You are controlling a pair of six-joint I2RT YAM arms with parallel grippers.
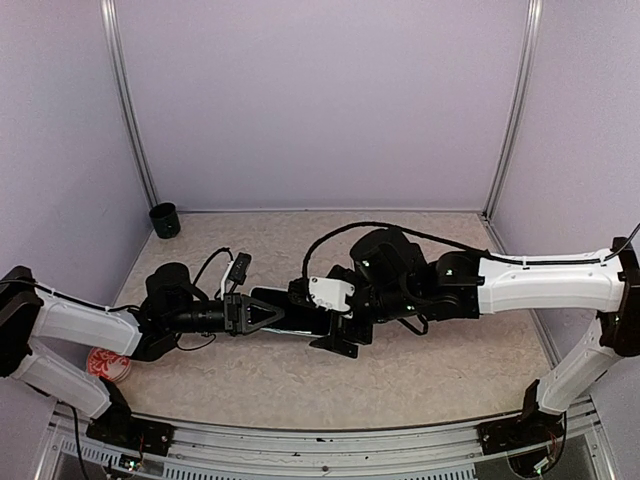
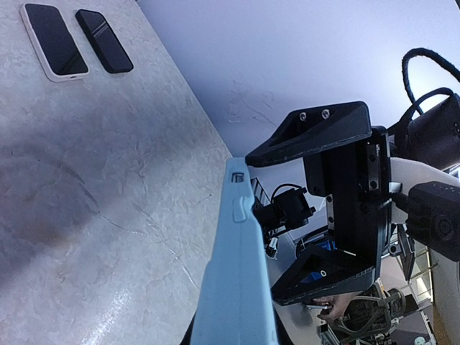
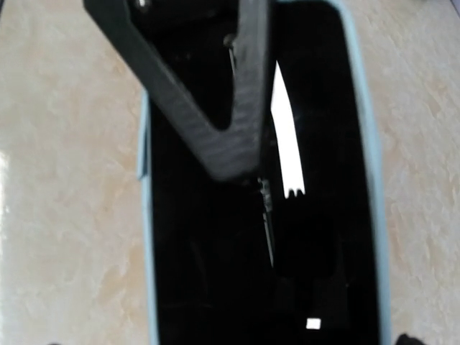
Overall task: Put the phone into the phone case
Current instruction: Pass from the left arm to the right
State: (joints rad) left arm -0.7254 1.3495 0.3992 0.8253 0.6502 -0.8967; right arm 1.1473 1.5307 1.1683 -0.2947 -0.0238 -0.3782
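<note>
Holding the case left, jaws wide right

Your left gripper [image 1: 268, 317] is clamped on the case [image 2: 237, 287], jaws nearly together, and carries it above the table [image 2: 108, 180] in the middle of the workspace. From the left wrist you see the case edge-on: a pale blue side wall with a button cut-out, rising away from the camera.

Your right gripper [image 2: 264, 224] stands fully open and holds nothing. In the left wrist view its two black fingers sit one above and one below the far end of the case. Whether either one touches the case cannot be told.

The phone [image 3: 208, 273] sits inside the case. In the right wrist view a glossy black face fills the blue rim along both long sides, with a white reflection across it. One finger [image 3: 215, 122] of your left gripper crosses that face from the top of the frame.

Markings: the only one on show is the red pattern on a round disc [image 1: 108, 365] at the near left, beside your left arm, and it is too small to read.

Surface: the table is beige with a marbled grain. Two more handsets lie flat on it, side by side and just apart: a white-rimmed phone [image 2: 54, 39] and a black phone [image 2: 104, 41], both well away from the grippers. A dark cup [image 1: 164, 220] stands upright in the far left corner.

Room: plain lilac walls [image 1: 320, 100] close in three sides, with a metal post [image 1: 128, 110] at the rear left corner and its twin at the rear right.
</note>
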